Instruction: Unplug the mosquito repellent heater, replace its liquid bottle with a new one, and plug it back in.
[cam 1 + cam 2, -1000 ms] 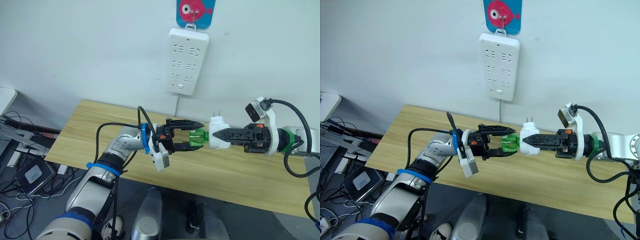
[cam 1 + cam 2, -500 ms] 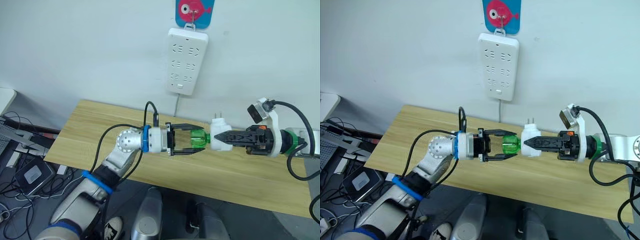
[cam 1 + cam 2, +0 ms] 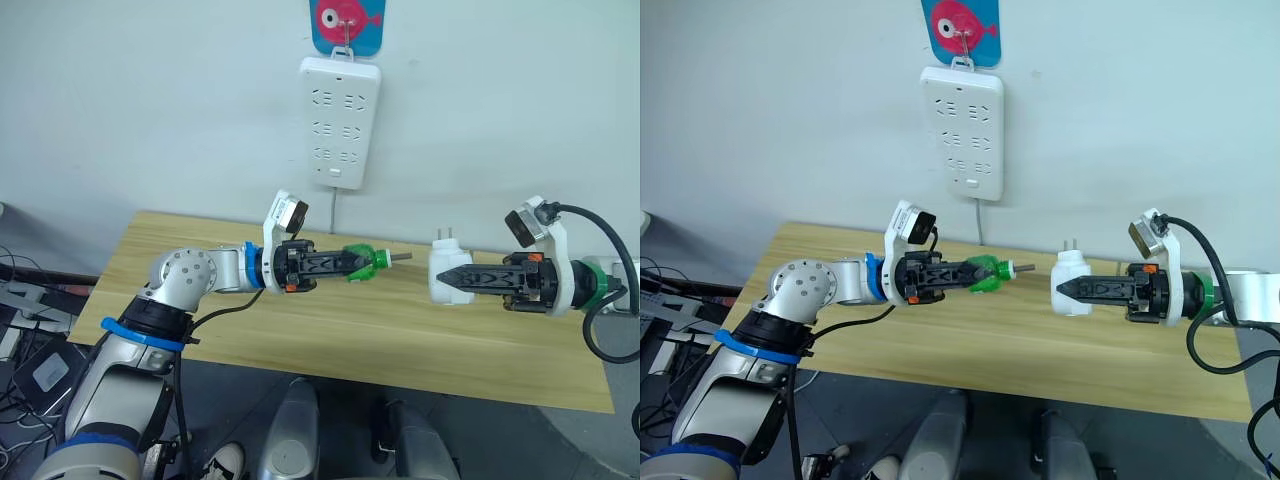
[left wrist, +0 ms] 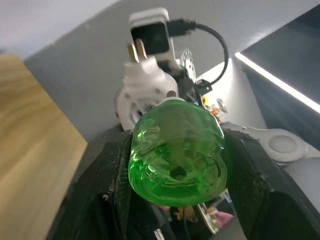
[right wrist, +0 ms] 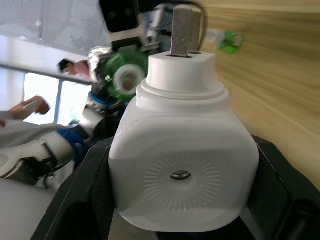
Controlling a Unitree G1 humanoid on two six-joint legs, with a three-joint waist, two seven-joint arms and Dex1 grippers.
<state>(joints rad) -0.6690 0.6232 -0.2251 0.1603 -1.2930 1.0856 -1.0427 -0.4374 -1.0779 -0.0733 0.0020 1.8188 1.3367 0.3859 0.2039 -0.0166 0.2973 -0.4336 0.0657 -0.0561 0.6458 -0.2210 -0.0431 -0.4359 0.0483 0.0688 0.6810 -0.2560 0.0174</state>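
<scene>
so the left claw (image 3: 352, 263) is pinching the green bottle (image 3: 360, 262) wick-first, well apart from the heater (image 3: 447, 276) clamped in the right claw (image 3: 455, 281), both above the worktop (image 3: 400, 330), probably since the bottle's now unscrewed.

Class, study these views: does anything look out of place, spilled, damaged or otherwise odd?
Nothing looks spilled or damaged. The left gripper holds the green bottle and the right gripper holds the white heater apart in mid-air. The heater is off the power strip, as a bottle swap needs.
</scene>
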